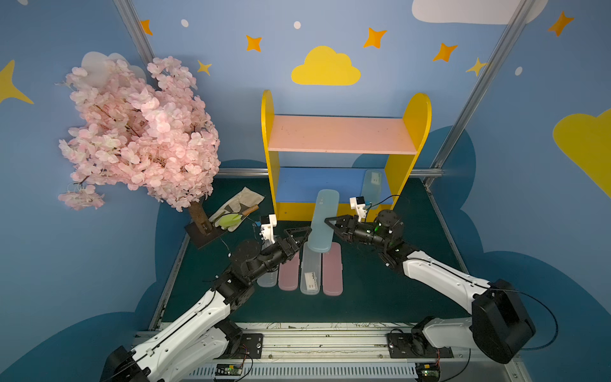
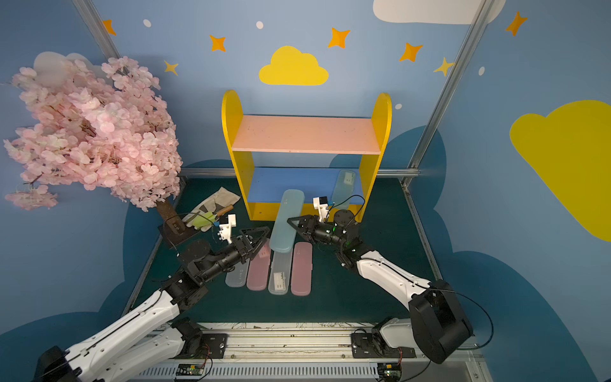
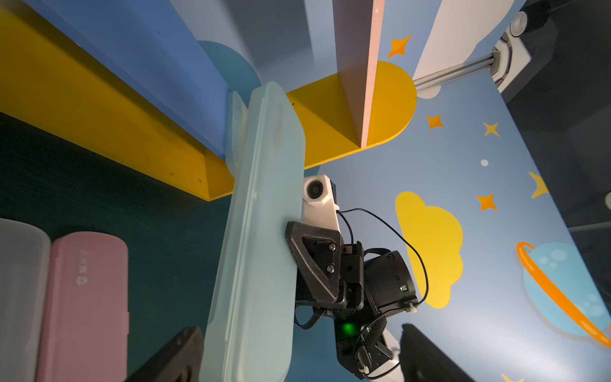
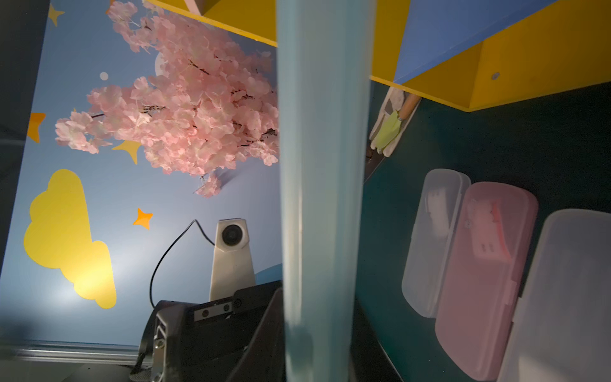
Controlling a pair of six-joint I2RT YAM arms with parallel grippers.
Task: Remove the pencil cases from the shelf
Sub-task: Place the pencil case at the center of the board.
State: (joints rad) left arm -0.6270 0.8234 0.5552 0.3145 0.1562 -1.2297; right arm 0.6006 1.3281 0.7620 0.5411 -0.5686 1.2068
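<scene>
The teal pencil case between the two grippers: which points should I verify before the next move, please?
1. Right gripper shut on the held teal case: ok.
2. Left gripper open: ok.
3. Held teal case's far end clear of the shelf: cannot tell.
4. Bare mat beside the right pink case: ok.
5. Shelf emptied: not ok; second teal case lies on its lower board.

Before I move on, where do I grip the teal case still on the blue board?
Likely the near end of the shelved teal pencil case, approached from the front: it lies front-to-back beside the yellow side panel, with the pink board overhead.
</scene>
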